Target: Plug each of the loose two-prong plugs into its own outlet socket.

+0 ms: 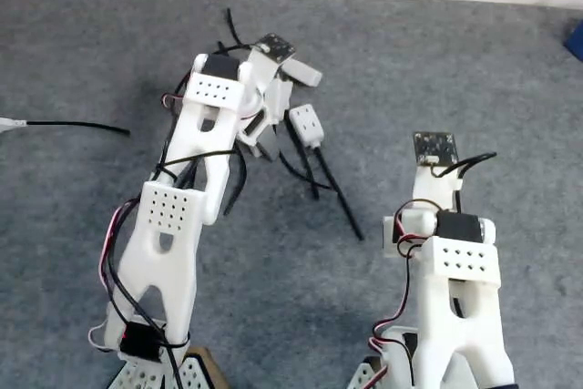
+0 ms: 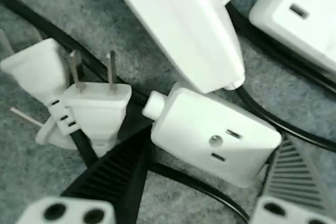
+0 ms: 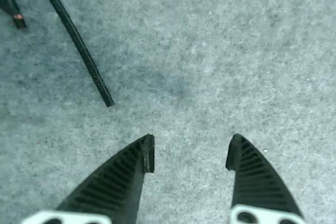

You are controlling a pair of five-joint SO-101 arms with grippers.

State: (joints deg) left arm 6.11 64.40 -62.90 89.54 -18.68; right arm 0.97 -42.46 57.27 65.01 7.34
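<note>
My left gripper [image 2: 212,148] is open low over a cluster of white parts, one black finger [image 2: 118,169] on each side of a white outlet socket [image 2: 215,135] lying on the grey mat. Beside that socket lies a two-prong plug [image 2: 97,106] with its prongs pointing away, and a second plug [image 2: 31,69] rests against it. Another socket [image 2: 299,11] and a longer white housing [image 2: 184,24] lie just beyond. In the high view this cluster [image 1: 305,123] sits at the top centre under the left arm. My right gripper [image 3: 189,148] is open above bare mat, holding nothing.
Black cords [image 1: 332,189] trail from the cluster toward the middle of the mat, one ending near the right gripper [image 3: 107,102]. A separate black cable [image 1: 73,125] lies at the far left. The grey mat [image 1: 474,61] covers the table.
</note>
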